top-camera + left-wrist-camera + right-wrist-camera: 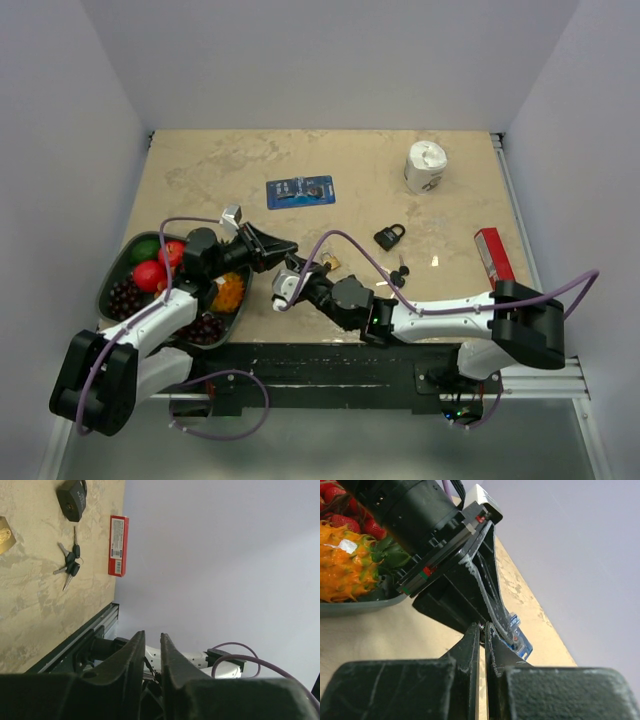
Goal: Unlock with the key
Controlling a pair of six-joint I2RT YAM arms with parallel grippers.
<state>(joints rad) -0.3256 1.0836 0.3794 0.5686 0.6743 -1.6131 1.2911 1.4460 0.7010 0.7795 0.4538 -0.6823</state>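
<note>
Left gripper [152, 637] fingers stand narrowly apart with a small key between them, right gripper [481, 628] fingers are closed on that key, and the bunch of black-headed keys lies on the table well to the right of both sets of fingertips.

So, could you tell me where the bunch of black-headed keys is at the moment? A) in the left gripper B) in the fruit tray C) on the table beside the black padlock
C: the keys lie loose on the table, close to the black padlock, with nothing holding them.

Nothing legible; the label [117, 545] on the red box [126, 545] is blurred.
</note>
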